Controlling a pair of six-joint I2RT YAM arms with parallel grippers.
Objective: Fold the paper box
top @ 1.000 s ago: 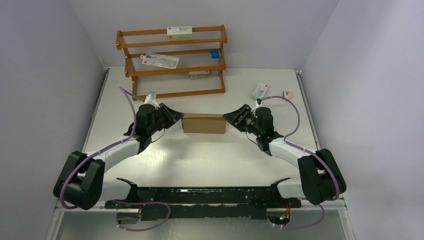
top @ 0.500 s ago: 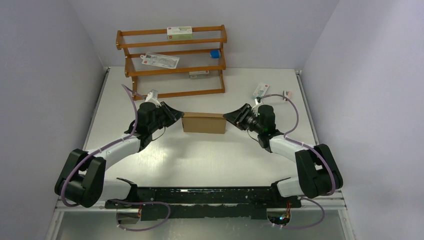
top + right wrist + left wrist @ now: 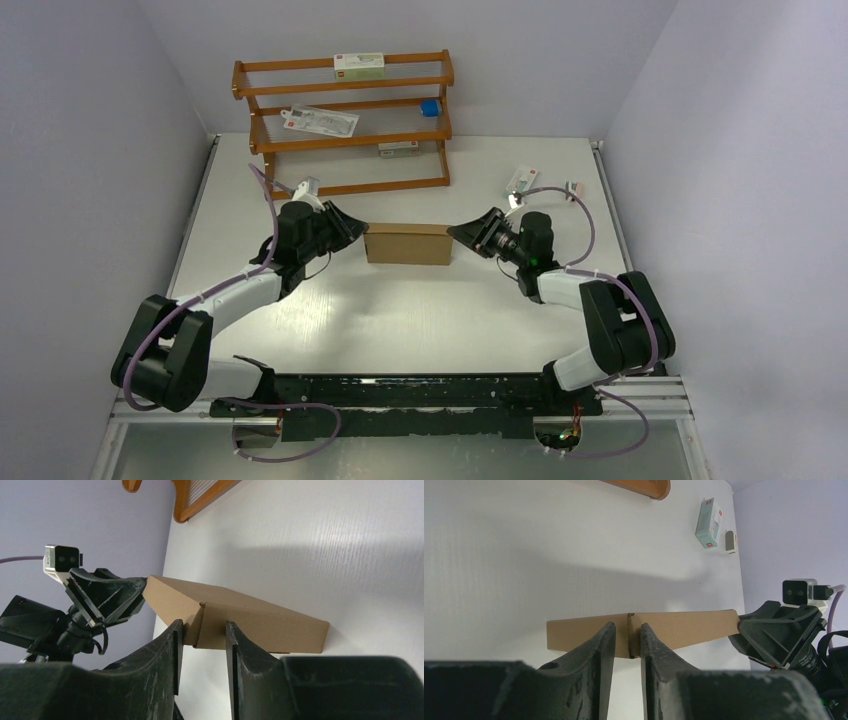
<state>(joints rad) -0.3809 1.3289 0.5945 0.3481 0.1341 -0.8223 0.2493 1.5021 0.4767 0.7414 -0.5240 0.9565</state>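
Left pincer partly hides the paper box.

The left arm and the right arm are white on the long parts and black at the fat joints. A thin purple cable runs along each one. The left end effector and the right end effector are black, each with two rough fingers. A small grey camera sits on each wrist.

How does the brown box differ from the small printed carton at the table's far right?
The paper box is plain brown; the carton is white and green. The paper box is clearly larger than the carton. The paper box sits between the left gripper and right gripper; the carton lies apart, untouched. Only the carton lies flat on the table.
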